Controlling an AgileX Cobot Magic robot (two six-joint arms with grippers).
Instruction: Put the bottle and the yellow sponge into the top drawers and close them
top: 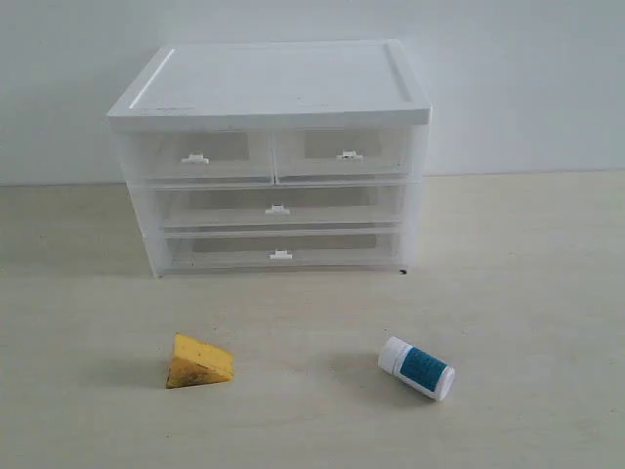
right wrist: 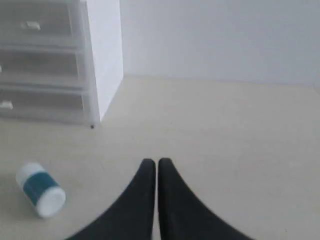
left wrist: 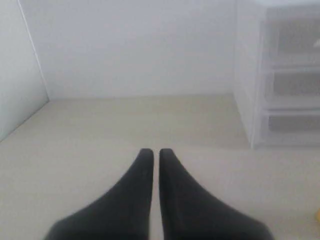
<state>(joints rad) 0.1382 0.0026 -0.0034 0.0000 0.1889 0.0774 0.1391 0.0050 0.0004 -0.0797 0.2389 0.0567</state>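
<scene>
The white bottle (top: 417, 367) with a teal label lies on its side on the table, front right of the cabinet; the right wrist view also shows the bottle (right wrist: 40, 189). The yellow sponge (top: 198, 362) sits front left. A yellow sliver of the sponge (left wrist: 317, 215) shows at the edge of the left wrist view. Both top drawers, left (top: 200, 156) and right (top: 344, 152), are pushed in. My left gripper (left wrist: 153, 151) and right gripper (right wrist: 153, 161) are shut with nothing between the fingers. Neither arm shows in the exterior view.
The white cabinet (top: 273, 83) stands at the back against a pale wall, with two full-width drawers (top: 279, 208) under the top pair. A side wall (left wrist: 15, 75) borders the table in the left wrist view.
</scene>
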